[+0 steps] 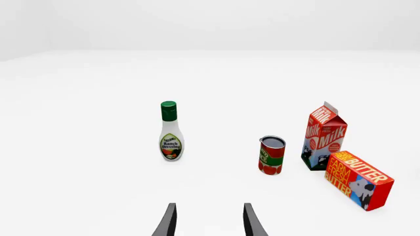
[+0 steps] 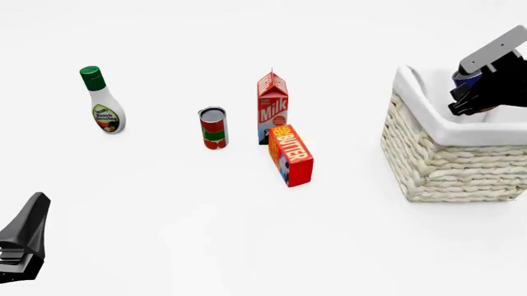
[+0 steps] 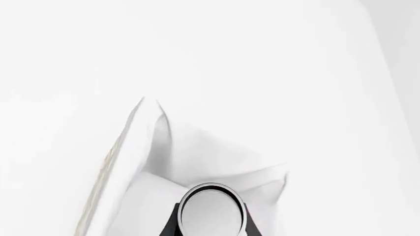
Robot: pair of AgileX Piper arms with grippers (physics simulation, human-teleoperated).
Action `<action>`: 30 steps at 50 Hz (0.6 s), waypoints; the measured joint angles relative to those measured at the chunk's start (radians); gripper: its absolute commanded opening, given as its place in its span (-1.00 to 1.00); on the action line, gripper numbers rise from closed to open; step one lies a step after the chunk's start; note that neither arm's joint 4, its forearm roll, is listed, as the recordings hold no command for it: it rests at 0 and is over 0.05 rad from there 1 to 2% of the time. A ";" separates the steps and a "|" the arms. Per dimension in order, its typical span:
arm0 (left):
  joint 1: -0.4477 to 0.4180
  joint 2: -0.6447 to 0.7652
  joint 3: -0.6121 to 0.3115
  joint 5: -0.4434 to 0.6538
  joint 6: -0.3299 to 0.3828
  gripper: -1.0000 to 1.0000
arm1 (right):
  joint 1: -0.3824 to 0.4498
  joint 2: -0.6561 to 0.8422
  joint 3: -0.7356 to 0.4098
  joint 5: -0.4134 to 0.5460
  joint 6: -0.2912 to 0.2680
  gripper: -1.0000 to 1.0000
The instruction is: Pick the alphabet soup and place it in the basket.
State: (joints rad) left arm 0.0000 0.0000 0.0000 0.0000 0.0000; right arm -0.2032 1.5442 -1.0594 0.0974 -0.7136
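White table surface, plain and evenly lit, fills all three views.

Front view: left gripper sits low at the near left corner, over bare table, well apart from every object; its fingers are not readable from this angle. Across the middle, left to right: ranch dressing bottle upright; red-and-green can upright; milk carton upright; butter box lying just in front of the carton, probably touching it, though the contact line is unclear. Basket stands at the right, white liner folded over its rim. Right gripper hangs over the basket opening, clamped on the alphabet soup; only a patch of blue label shows past the black fingers. The can is held above the liner, inside the rim's outline.

Left wrist view: left fingers are spread apart, nothing between them. Beyond them stand the dressing bottle, the red-and-green can, the milk carton and the butter box.

Right wrist view: the soup's pale top is seen end-on, gripped on both sides by the dark fingers. Liner folds and one basket corner lie beyond it; a thin strip of wicker shows along one edge.
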 measured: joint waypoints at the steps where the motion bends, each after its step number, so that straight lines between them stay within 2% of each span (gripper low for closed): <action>1: 0.000 0.000 0.000 0.000 0.000 1.00 | 0.000 0.003 -0.001 -0.001 0.000 -1.00; 30: 0.000 0.000 0.000 0.000 0.000 1.00 | -0.001 0.080 -0.028 -0.027 0.002 -1.00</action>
State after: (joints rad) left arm 0.0000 0.0000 0.0000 0.0000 0.0000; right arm -0.2046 1.6240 -1.0870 0.0703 -0.7120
